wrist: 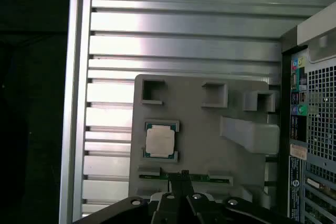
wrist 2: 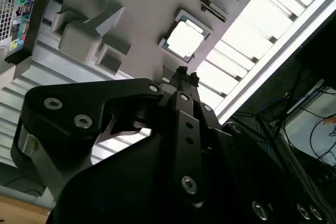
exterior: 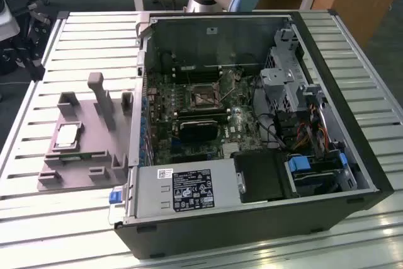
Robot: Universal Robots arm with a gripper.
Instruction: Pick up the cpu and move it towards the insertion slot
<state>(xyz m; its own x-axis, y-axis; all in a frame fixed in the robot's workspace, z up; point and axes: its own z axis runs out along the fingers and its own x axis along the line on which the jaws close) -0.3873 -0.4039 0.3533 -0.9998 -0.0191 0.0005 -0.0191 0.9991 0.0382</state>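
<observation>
The cpu [exterior: 68, 135] lies flat in a recess of the grey fixture plate [exterior: 88, 171] on the table, at the exterior view's left of the open computer case. Both wrist views look down on the cpu [wrist 2: 185, 39] [wrist: 159, 140], its silver top bright with a green rim. My gripper [wrist: 184, 174] [wrist 2: 181, 73] hangs well above the plate, beside the cpu, with its black fingers together and nothing between them. The insertion slot [exterior: 204, 97] sits on the motherboard inside the case, a metal frame around a dark centre.
A green memory stick [wrist: 210, 178] rests in the fixture next to the cpu. Grey posts [exterior: 101, 96] rise from the plate. The case wall [exterior: 140, 80] stands between the fixture and the motherboard. A black ribbed block [exterior: 198, 129] and drive cages [exterior: 289, 86] crowd the case interior.
</observation>
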